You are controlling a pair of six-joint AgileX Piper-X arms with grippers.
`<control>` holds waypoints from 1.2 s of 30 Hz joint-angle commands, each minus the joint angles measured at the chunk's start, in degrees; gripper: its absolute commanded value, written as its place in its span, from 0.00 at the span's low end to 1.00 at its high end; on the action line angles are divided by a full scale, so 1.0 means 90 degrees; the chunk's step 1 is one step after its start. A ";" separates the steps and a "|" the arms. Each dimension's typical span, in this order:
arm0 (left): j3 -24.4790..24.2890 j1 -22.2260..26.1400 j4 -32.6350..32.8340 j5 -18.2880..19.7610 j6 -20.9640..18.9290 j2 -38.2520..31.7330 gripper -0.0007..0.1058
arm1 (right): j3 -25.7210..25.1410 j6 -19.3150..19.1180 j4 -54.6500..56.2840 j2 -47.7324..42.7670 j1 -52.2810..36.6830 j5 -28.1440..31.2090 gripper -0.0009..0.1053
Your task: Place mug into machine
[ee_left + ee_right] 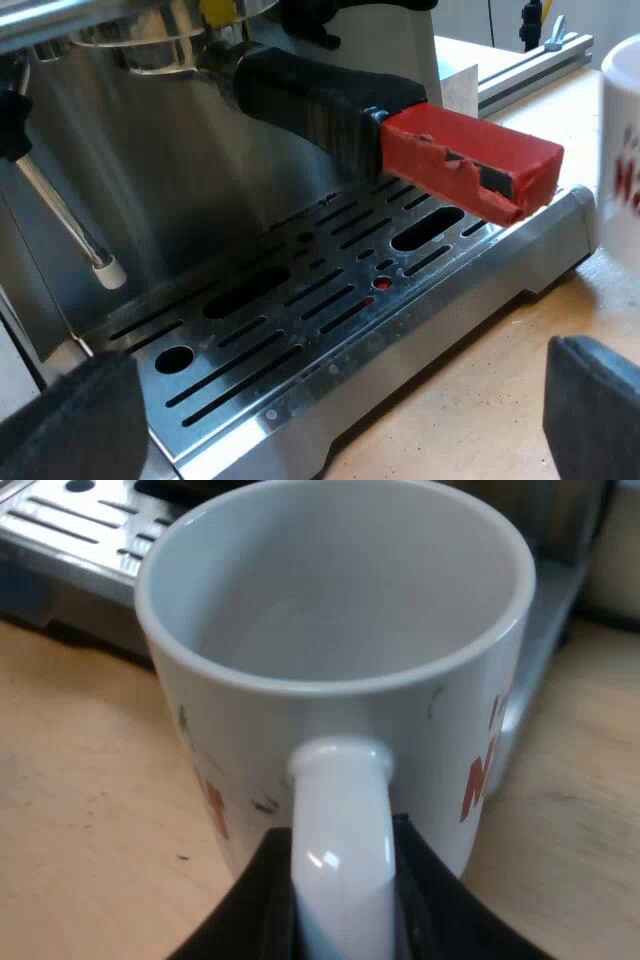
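White ceramic, the mug [330, 610] is empty inside, with red lettering on its outer wall. It stands upright by the wooden table [80, 780], just beside the corner of the espresso machine's slotted metal drip tray [300, 300], not on it; whether it touches the table I cannot tell. The right gripper [345, 910] has its 2 black fingers clenched on the mug's handle. The left gripper [330, 420] hangs released before the tray, below the holder's red end [470, 155].

empty white mug [330, 630] beside machine [300, 300]
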 commanded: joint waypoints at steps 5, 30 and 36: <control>-0.0022 -0.0031 -0.0100 -0.0058 -0.0050 0.0012 0.77 | -0.0203 0.0155 -0.2241 0.1512 0.0092 0.0210 0.01; -0.0022 -0.0031 -0.0100 -0.0058 -0.0050 0.0012 0.77 | -0.2543 0.0153 -0.3782 0.5601 0.0092 0.0063 0.01; -0.0022 -0.0031 -0.0100 -0.0058 -0.0050 0.0012 0.77 | -0.2873 0.0153 -0.3770 0.5899 0.0092 0.0063 0.01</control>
